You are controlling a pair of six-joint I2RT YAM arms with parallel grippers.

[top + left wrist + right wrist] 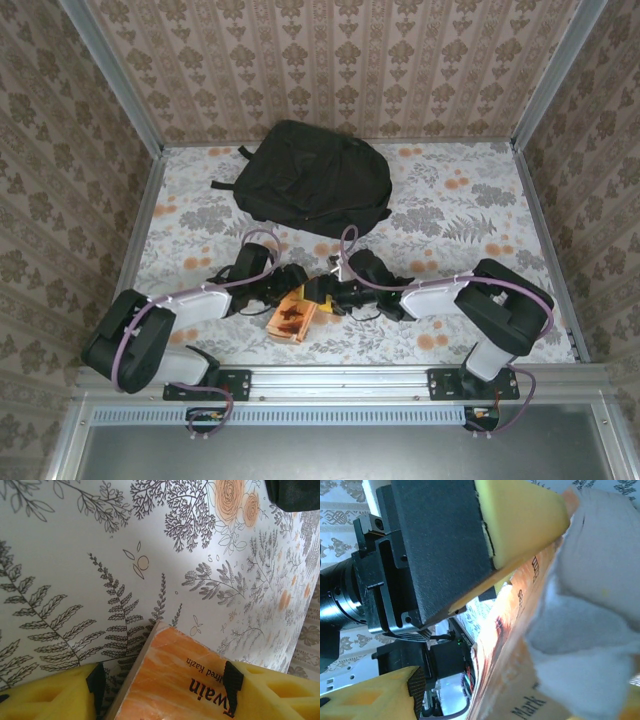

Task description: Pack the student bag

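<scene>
Left jaws grasp an orange book by its sides between the tabletop's centre and its 6 o'clock edge. Right jaws flank the same book; whether they are clenched I cannot tell. The left arm and right arm fold inward, wrists meeting at centre. The student bag lies flat at 12 o'clock, well apart.
</scene>
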